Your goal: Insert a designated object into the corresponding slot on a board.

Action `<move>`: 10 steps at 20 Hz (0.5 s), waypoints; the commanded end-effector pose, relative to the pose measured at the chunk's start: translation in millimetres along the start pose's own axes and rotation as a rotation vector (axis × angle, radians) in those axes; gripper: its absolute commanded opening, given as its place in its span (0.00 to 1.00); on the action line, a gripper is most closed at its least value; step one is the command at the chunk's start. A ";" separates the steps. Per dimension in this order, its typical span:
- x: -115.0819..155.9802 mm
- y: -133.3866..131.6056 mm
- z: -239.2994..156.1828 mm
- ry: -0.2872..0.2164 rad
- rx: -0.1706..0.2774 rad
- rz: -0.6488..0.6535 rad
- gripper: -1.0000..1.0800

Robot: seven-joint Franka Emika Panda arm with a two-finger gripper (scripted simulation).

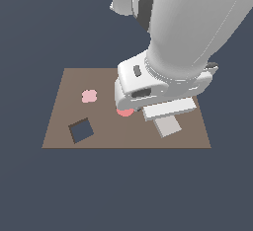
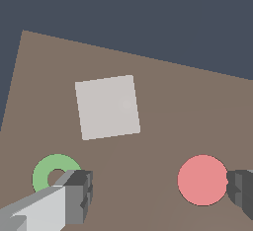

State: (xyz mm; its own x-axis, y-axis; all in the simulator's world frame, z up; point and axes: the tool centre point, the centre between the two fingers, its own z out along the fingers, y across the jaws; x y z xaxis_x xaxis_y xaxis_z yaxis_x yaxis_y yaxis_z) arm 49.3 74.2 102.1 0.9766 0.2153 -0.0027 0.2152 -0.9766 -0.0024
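Note:
The light grey square block (image 2: 107, 107) lies flat on the brown board (image 2: 163, 101), apart from the other pieces. In the exterior view only part of the block (image 1: 168, 126) shows below the arm's white wrist housing (image 1: 148, 87). My gripper (image 2: 160, 195) hovers above the board, open wide, with nothing held. One dark-padded fingertip (image 2: 79, 195) is over the green ring's edge and the other (image 2: 242, 193) is beside the red disc. The dark diamond-turned slot (image 1: 81, 130) sits near the board's (image 1: 64, 141) front corner at the exterior view's left, well away from the block.
A green ring (image 2: 53, 175) and a red disc (image 2: 202, 179) lie on the board near the fingers. The disc (image 1: 124, 112) peeks out under the wrist. A pale pink rounded shape (image 1: 89, 96) lies behind the slot. The arm hides the board's far right part.

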 end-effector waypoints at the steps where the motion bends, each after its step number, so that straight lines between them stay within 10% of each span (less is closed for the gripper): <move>1: 12.0 -10.2 14.7 0.001 0.000 -0.038 0.96; 10: 37.9 -34.0 46.2 0.002 -0.002 -0.121 0.96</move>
State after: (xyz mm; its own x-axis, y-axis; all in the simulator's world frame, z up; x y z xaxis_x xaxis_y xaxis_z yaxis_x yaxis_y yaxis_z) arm 75.9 112.4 59.2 0.9469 0.3216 -0.0014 0.3216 -0.9469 -0.0014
